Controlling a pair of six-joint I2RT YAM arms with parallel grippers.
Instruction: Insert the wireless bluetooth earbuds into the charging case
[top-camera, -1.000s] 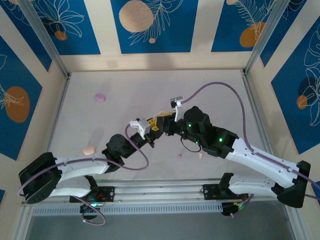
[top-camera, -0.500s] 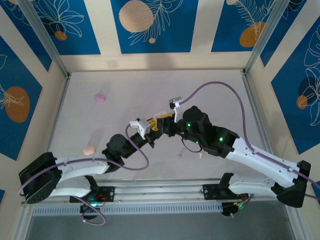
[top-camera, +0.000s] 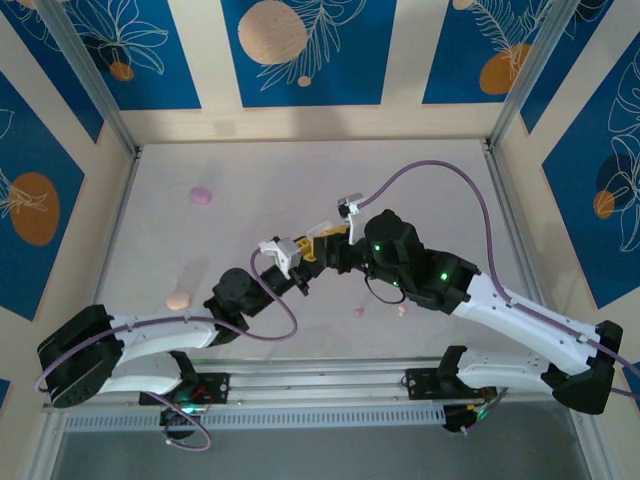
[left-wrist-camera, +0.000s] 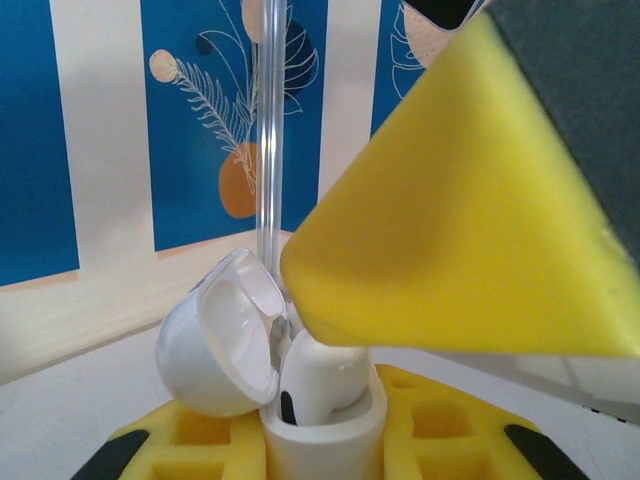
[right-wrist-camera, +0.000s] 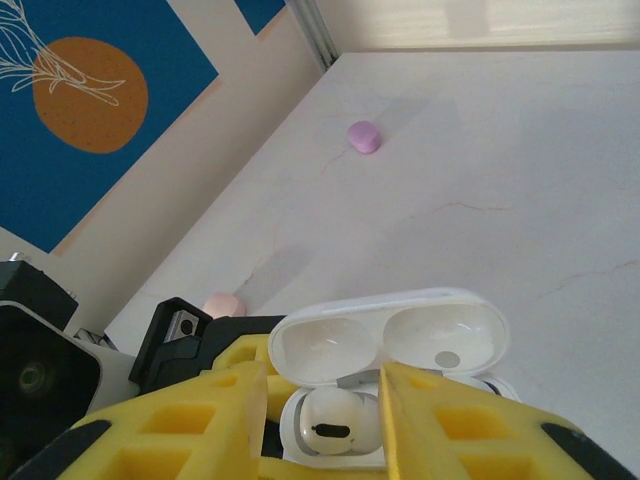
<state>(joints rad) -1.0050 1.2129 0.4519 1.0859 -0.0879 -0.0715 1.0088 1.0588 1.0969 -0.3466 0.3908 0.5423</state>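
Note:
My left gripper (left-wrist-camera: 320, 445) is shut on the base of the white charging case (left-wrist-camera: 325, 440) and holds it upright above the table with its lid (right-wrist-camera: 390, 335) swung open. A white earbud (right-wrist-camera: 333, 420) sits in one socket of the case. My right gripper (right-wrist-camera: 325, 372) hovers right over the case, open. Its yellow fingers (right-wrist-camera: 200, 420) stand either side of the seated earbud, with a gap to it on one side only. In the top view both grippers meet at mid-table, left (top-camera: 283, 250) and right (top-camera: 320, 243). A purple earbud (top-camera: 359, 311) and a pale pink earbud (top-camera: 401, 310) lie loose near the front.
A pink pebble-like case (top-camera: 178, 299) lies at the front left beside the left arm, and a purple one (top-camera: 201, 195) lies at the back left. Low walls and metal rails (top-camera: 110, 130) ring the table. The right arm's purple cable (top-camera: 430, 170) arcs over the back right.
The right gripper's jaws have parted a little and the gripper has shifted slightly over the case. The left arm and the case have stayed put.

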